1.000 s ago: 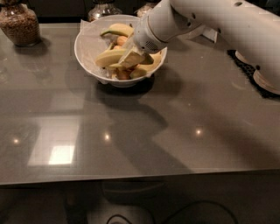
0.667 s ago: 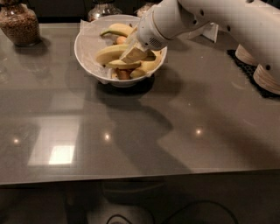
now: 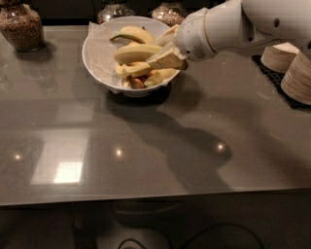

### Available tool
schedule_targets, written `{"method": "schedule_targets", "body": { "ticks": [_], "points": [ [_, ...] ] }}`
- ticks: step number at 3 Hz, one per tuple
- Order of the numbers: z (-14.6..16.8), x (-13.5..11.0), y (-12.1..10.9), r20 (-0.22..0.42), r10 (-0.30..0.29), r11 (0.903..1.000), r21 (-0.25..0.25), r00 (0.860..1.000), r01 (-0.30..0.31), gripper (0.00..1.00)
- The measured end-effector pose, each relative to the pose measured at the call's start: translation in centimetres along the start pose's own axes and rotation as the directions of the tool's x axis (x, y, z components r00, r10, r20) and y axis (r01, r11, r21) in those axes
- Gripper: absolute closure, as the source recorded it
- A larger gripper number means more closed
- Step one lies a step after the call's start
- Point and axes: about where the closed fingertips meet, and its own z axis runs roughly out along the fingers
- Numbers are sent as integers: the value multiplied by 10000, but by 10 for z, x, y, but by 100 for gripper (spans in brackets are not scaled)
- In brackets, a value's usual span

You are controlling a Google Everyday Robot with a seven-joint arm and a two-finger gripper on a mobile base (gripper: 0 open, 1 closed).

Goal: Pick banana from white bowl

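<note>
The white bowl (image 3: 97,51) with its paper lining stands at the back middle of the grey table. My gripper (image 3: 164,48) reaches into it from the right. Its beige fingers (image 3: 166,60) sit above and below the right end of the banana (image 3: 135,52), a long, pale yellow, nearly straight one, and are shut on it. The banana is held a little above the other fruit. A curved banana with a green stem tip (image 3: 131,34) lies at the bowl's back. Another yellow banana (image 3: 130,69) and small orange fruits (image 3: 138,81) lie underneath.
A glass jar of brown grains (image 3: 20,26) stands at the back left. Two more jars (image 3: 112,9) stand behind the bowl. Stacks of small beige bowls (image 3: 296,75) sit on a black mat at the right edge. The table's front edge (image 3: 146,197) runs across the bottom.
My arm has drawn back up and to the right. The pale banana has moved with the gripper and now sits higher than the other fruit.
</note>
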Motion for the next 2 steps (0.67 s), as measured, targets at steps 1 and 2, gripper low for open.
{"method": "schedule_targets", "body": {
  "ticks": [1,2],
  "points": [
    [-39,1,9,638,526,9983,210,9966,-540,100],
    [-71,-1,23,842,904,9955,218,9923,-926,100]
  ]
}}
